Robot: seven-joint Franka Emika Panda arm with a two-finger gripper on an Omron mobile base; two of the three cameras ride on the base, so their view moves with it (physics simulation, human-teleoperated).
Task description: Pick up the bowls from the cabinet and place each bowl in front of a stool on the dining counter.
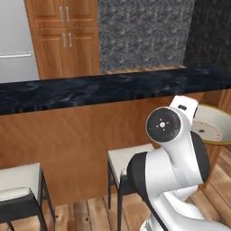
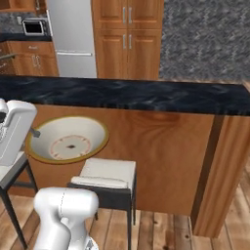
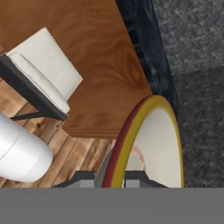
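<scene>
In the left base view the shallow cream bowl (image 1: 212, 124) hangs in the air beside the table's (image 1: 90, 88) wood side panel, below its marble top. The right base view shows it tilted above a stool (image 2: 108, 175). In the hand view the fingers (image 3: 85, 180) pinch its rim.

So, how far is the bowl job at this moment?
Done: the cream bowl is out of the cabinet. In hand: the end effector is shut on its rim and carries it beside the dining counter, below the marble top and above a stool. Left: set this bowl on the counter in front of a stool; no bowl is seen on the top. The blue patterned bowl cannot be judged here.
</scene>
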